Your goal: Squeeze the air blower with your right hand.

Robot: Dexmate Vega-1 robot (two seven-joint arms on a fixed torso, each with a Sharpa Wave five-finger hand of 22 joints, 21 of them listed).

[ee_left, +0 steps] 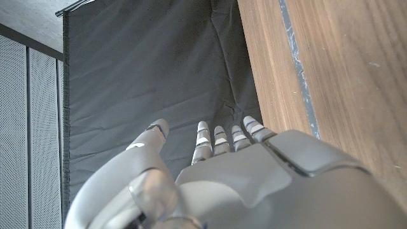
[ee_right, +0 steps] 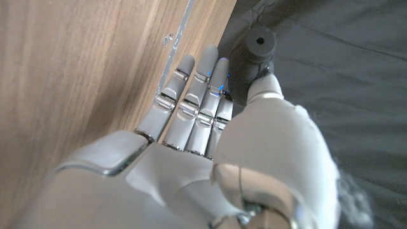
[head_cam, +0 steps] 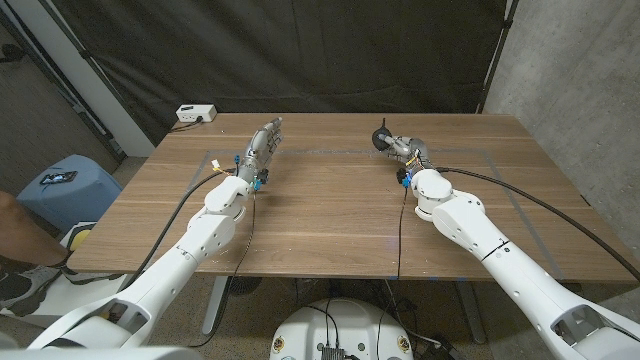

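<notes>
The air blower [head_cam: 381, 136] is a small dark rubber bulb with a short nozzle, held in my right hand above the table's far middle-right. In the right wrist view the air blower [ee_right: 249, 58] sits between my right hand's thumb and its fingers [ee_right: 191, 95], which reach along its side; the thumb tip touches the bulb. My right hand [head_cam: 404, 150] is wrapped around it from the near side. My left hand [head_cam: 264, 142] lies stretched out towards the far left part of the table, fingers [ee_left: 222, 137] straight and apart, holding nothing.
The wooden table [head_cam: 330, 215] carries thin tape lines. A white power box [head_cam: 195, 114] lies on its far left corner. A blue stool [head_cam: 62, 186] and part of a person [head_cam: 18, 232] are at the left edge. A black curtain hangs behind.
</notes>
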